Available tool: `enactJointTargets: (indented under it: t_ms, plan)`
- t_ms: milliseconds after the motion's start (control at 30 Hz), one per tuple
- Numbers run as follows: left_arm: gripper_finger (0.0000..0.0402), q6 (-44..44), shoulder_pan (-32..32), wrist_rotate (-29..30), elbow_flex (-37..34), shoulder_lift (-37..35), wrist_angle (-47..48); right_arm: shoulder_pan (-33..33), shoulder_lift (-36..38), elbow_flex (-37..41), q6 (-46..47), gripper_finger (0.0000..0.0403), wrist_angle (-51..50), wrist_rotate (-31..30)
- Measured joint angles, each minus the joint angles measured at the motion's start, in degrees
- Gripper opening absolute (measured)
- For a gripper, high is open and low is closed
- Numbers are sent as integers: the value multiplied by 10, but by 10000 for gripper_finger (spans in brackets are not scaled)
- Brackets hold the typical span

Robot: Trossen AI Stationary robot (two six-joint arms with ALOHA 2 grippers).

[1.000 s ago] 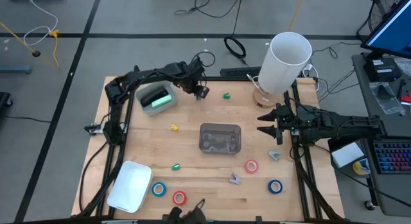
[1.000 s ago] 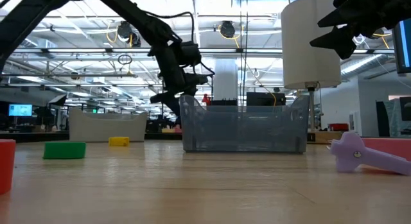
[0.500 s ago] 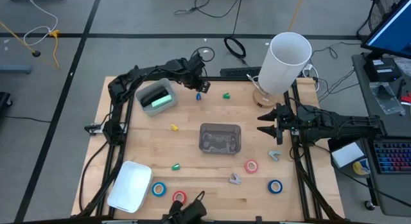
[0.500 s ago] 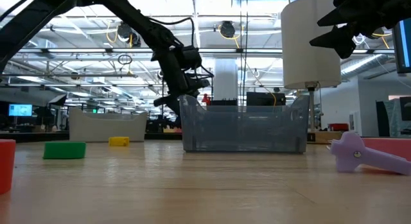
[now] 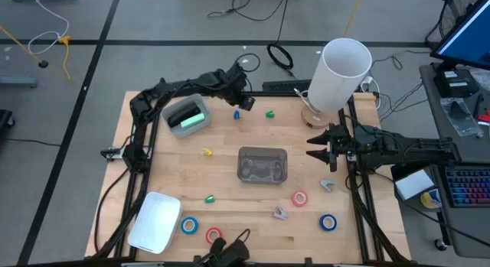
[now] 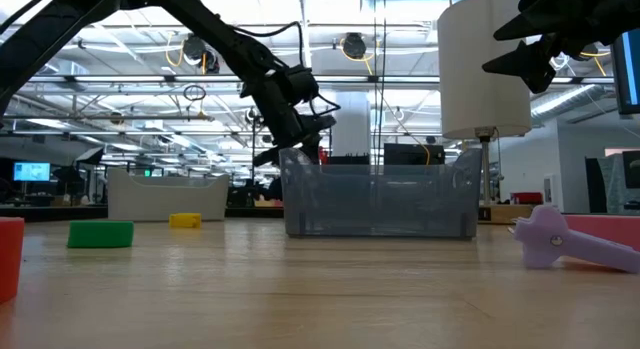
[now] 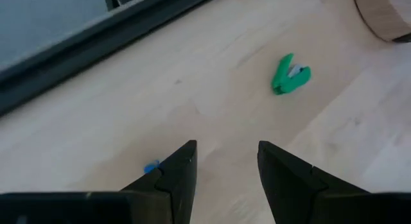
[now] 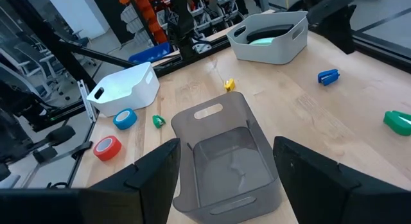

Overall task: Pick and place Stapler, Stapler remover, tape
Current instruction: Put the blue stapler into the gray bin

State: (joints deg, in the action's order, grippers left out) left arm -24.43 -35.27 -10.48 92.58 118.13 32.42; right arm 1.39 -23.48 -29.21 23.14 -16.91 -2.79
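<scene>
The mint-green stapler (image 5: pixel 189 118) lies inside a grey bin (image 5: pixel 178 108) at the table's far left; it also shows in the right wrist view as the stapler (image 8: pixel 264 39). My left gripper (image 5: pixel 246 104) hovers open just right of that bin, above bare wood. A blue staple remover (image 5: pixel 236 113) and a green staple remover (image 7: pixel 290 74) lie near it. Tape rolls rest flat near the near edge: blue tape (image 5: pixel 189 225), red tape (image 5: pixel 213 236), pink tape (image 5: pixel 299 198), blue tape (image 5: pixel 328 222). My right gripper (image 5: pixel 312 148) waits open at the right, above the table.
A clear grey bin (image 5: pixel 262 164) stands mid-table and a white bin (image 5: pixel 155 221) at the near left. A tall white cylinder (image 5: pixel 343 68) stands at the far right. Small yellow (image 5: pixel 207 152), green (image 5: pixel 209 198), purple (image 5: pixel 280 213) and grey (image 5: pixel 328 185) removers lie scattered.
My left gripper has moved a little toward the table's far right, away from the grey bin, and risen slightly. The blue staple remover now shows on the wood just near of it.
</scene>
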Motion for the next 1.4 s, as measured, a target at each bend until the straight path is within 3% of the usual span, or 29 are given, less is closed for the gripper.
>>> enactJointTargets:
  t_ms: [267,867,1400]
  plan:
    - [163,-42,-3,87,0,0,58,0,0,0,0,242,0,0]
    - [163,-88,-13,34,-1,39,65,0,0,0,3,242,1,0]
    - [163,-91,-5,24,2,77,82,0,0,0,33,242,4,0]
